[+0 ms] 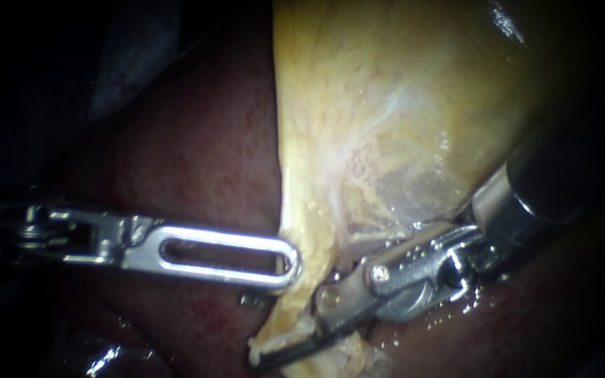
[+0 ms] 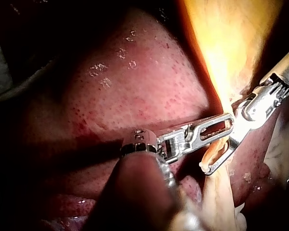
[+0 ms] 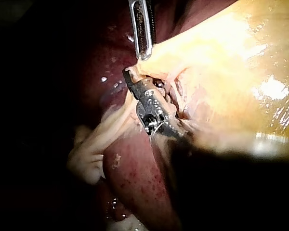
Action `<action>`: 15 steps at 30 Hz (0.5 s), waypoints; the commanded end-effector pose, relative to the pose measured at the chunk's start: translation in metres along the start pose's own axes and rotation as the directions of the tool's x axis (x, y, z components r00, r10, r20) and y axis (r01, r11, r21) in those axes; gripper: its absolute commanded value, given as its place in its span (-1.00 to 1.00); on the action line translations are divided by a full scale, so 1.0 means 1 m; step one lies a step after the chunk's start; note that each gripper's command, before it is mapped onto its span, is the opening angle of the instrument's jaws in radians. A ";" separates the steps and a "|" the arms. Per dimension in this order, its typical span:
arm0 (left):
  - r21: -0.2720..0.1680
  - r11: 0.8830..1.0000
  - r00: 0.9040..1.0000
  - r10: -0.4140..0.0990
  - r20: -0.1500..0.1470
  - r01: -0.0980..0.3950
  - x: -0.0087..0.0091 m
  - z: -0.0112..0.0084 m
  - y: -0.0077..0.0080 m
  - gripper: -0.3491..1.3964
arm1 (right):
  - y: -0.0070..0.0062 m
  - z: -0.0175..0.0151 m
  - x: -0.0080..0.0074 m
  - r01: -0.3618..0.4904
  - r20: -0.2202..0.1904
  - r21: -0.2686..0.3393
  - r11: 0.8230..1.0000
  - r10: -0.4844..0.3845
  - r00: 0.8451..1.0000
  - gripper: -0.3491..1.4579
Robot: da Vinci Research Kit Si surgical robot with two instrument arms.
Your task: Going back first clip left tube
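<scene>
Endoscope view, left instrument (image 1: pixel 292 264) lower left, end effector together against pale tube (image 1: pixel 290 297), right instrument (image 1: pixel 264 355) tip half buried lower centre, left wrist view shows the right one apart around the tube.

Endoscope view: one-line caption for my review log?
Left instrument touches the edge of the gallbladder; right instrument lies tip-first against a pale tube below, liver behind.

The light is narrow and strong: it floods the middle of my endoscope view and falls off to black at both sides. In the upper left a dull grey fold (image 1: pixel 131 63) of some sheet shows faintly; what it is I cannot tell.
</scene>
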 end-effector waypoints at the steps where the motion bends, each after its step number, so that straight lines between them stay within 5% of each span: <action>1: 0.001 1.000 1.000 0.000 0.000 0.000 0.0000 0.0000 0.0000 -1.00 | 0.0002 -0.0003 0.0001 0.003 -0.001 0.001 1.000 -0.003 1.000 -0.09; 7: 0.001 1.000 1.000 -0.001 0.000 0.001 -0.0003 0.0001 0.0004 -1.00 | 0.0013 -0.0016 -0.0001 0.007 -0.004 -0.002 1.000 -0.007 1.000 -0.13; 15: -0.003 1.000 1.000 -0.005 0.011 0.005 -0.0029 -0.0005 0.0033 -1.00 | 0.0014 -0.0017 -0.0003 0.007 -0.001 -0.002 1.000 -0.007 1.000 -0.13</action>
